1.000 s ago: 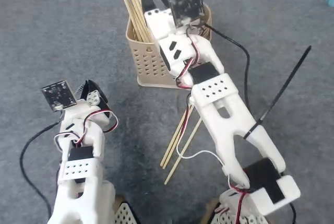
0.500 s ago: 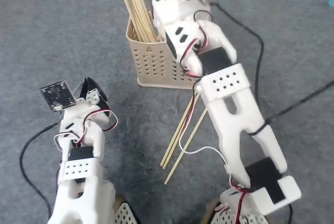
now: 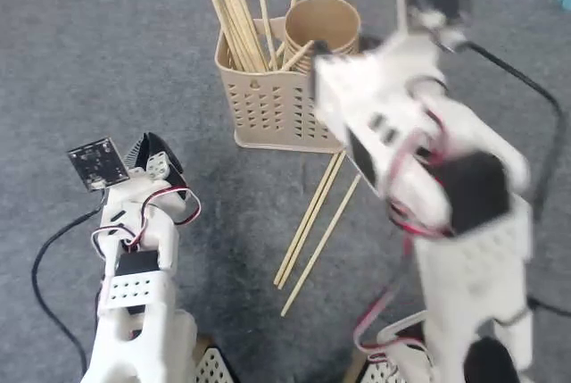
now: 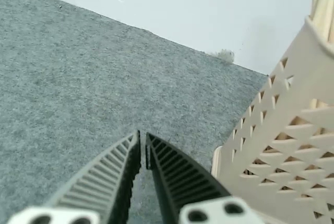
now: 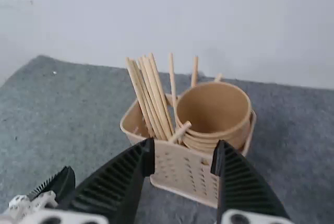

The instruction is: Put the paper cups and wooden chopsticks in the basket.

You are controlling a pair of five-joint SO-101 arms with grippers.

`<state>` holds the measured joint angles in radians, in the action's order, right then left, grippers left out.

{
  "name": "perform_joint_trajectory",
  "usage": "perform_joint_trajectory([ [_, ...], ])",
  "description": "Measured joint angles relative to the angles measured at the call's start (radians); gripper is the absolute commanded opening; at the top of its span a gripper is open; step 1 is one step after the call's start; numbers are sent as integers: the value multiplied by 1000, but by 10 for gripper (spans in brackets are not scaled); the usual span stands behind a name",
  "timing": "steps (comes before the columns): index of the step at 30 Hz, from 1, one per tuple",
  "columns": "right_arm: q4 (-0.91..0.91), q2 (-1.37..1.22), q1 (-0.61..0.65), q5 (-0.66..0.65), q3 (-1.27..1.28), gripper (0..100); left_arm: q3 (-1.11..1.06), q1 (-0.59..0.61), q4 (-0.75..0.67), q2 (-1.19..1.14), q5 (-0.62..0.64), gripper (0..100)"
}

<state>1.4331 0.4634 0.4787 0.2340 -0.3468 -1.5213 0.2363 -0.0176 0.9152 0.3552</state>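
We are judging the step in hand as fetching the loose chopsticks (image 3: 312, 222); abt three are lying near the centre of the worktop (image 3: 107, 62), slanting from a 1 o'clock end just beside the basket (image 3: 268, 106) to a 7 o'clock end, two close together and one a little apart. The basket is sitting at 12 o'clock; the paper cups (image 3: 323, 21) are nesting in its 3 o'clock side and the standing chopsticks (image 3: 236, 21) are leaning in its 9 o'clock side. The right claw (image 5: 182, 156) is hanging high and facing the basket, fingers apart, holding nothing; the right arm (image 3: 428, 151) is rearing up at 3 o'clock. The left claw (image 4: 142, 136) is sitting at 8 o'clock, fingers together on nothing, near the basket's 9 o'clock wall but apart from it.

To do it well we are advising: lowering the right claw over the sticks' middle w/ fingers set across their length; pressing the tips into the soft surface, since thin flat-lying sticks are prob. going to roll from a shallow pinch; taking the close pair first, not all three; lifting well clear of the rim before swinging to 12 o'clock; releasing tip-down over the 9 o'clock side, so nothing is landing in the cups or knocking the leaning bundle out.
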Motion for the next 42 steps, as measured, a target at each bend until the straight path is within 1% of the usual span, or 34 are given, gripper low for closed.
perform_joint_trajectory([
  [4,221,46,-86,0,0,187,0,0,0,0,-3,14],
  [6,308,46,-149,3,15,186,0,0,5,0,-32,14],
  [7,318,49,-184,3,44,184,0,0,17,0,-48,14],
  [9,322,66,-233,3,149,139,0,-12,49,0,-74,14],
  [12,316,120,-301,3,361,15,0,-28,87,0,-98,14],
  [13,313,147,-316,3,431,2,0,-29,89,0,-103,14],
  [14,305,176,-327,3,502,19,0,-31,89,0,-103,14],
  [18,216,322,-371,3,758,32,0,-34,92,0,-103,14],
  [22,66,454,-427,3,1019,32,0,-34,104,0,-103,14],
  [24,-18,499,-460,-2,1155,32,14,-34,155,0,-103,14],
  [28,-232,549,-529,-101,1430,32,61,-34,301,0,-103,14],
  [31,-431,562,-580,-100,1611,32,64,-46,342,0,-103,14],
  [33,-540,565,-597,-68,1695,32,64,-72,364,0,-103,14],
  [35,-595,563,-598,-58,1751,32,66,-110,381,0,-103,14],
  [39,-624,577,-594,-52,1769,32,66,-201,384,0,-104,14],
  [42,-626,585,-594,-52,1769,32,109,-239,404,0,-103,14],
])
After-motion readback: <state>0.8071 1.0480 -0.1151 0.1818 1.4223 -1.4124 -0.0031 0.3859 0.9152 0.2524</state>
